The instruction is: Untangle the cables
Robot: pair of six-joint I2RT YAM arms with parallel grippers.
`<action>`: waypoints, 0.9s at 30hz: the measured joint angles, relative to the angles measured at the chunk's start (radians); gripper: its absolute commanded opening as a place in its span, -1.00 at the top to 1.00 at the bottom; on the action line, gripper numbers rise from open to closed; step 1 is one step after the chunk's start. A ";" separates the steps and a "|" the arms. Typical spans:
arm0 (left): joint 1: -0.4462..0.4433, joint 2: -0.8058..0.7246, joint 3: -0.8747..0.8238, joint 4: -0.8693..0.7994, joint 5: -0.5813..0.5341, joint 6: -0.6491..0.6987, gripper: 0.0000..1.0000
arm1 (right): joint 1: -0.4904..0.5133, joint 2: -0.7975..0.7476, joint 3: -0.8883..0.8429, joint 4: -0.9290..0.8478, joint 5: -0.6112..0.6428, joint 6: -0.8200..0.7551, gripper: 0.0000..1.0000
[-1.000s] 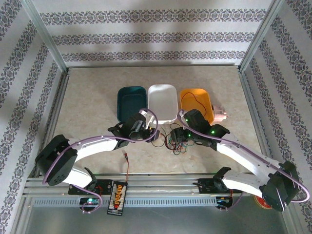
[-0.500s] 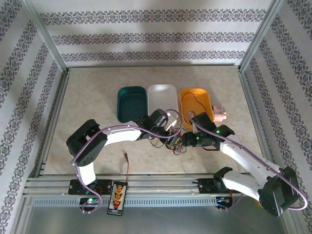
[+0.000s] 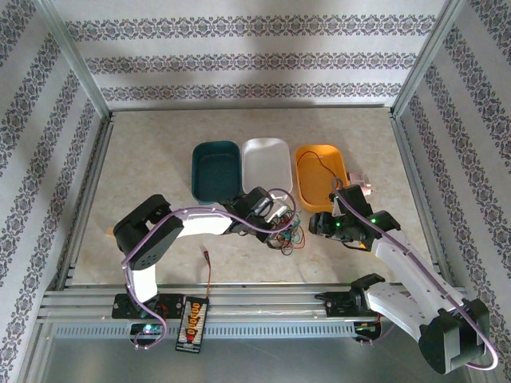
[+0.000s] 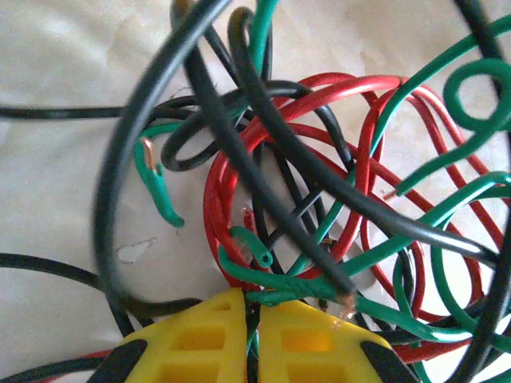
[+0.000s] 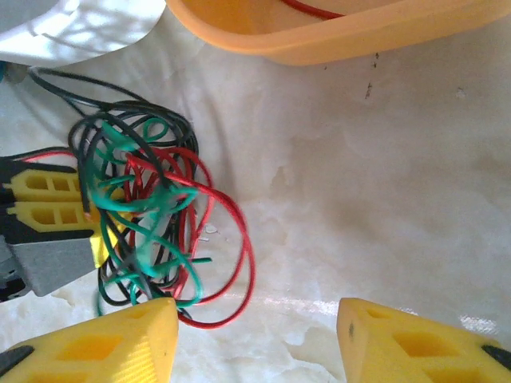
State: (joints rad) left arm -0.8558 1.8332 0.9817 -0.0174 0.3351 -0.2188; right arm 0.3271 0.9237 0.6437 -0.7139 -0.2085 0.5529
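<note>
Top external view: on the marbled beige table (image 3: 160, 152) three smooth, rounded plastic bins stand in a row, the teal bin (image 3: 215, 169), the white bin (image 3: 266, 163) and the orange bin (image 3: 321, 169). A single thin red wire (image 3: 318, 162) curls inside the orange one. The cables (image 3: 286, 238) lie as a small knotted clump of red, green and black strands on the table just in front of the white bin. The left gripper (image 3: 281, 217) sits at the clump's near-left edge. The right gripper (image 3: 318, 226) is just beside the clump on its other side.

Left wrist view: the cables (image 4: 319, 199) cross in glossy loops over the pale stone-like surface, with bare copper at some cut ends. The left gripper (image 4: 249, 335) has its ribbed yellow fingers (image 4: 204, 339) pressed nearly together, with strands of the tangle pinched in the slit between them.

Right wrist view: the right gripper (image 5: 255, 343) is spread wide, its yellow wedge-shaped fingertips (image 5: 120, 339) far apart and nothing between them; the lowest red loop of the cables (image 5: 152, 215) lies just beside one tip. The left gripper (image 5: 88, 209) meets the tangle from the side. The curved rim of the orange bin (image 5: 335, 36) runs along the top, beside a corner of the white bin (image 5: 88, 24).
</note>
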 measured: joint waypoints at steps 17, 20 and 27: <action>0.000 -0.021 -0.058 0.067 -0.003 -0.039 0.94 | 0.038 0.288 -0.011 0.102 -0.147 -0.018 0.33; 0.000 -0.021 -0.058 0.068 -0.003 -0.043 0.93 | 0.049 0.352 -0.007 0.117 -0.160 -0.031 0.41; 0.000 -0.021 -0.060 0.071 -0.003 -0.047 0.93 | 0.051 0.426 0.002 0.154 -0.161 -0.049 0.48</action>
State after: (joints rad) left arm -0.8558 1.8126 0.9218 0.0540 0.3325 -0.2653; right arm 0.3782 1.3499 0.6453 -0.5594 -0.3698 0.5037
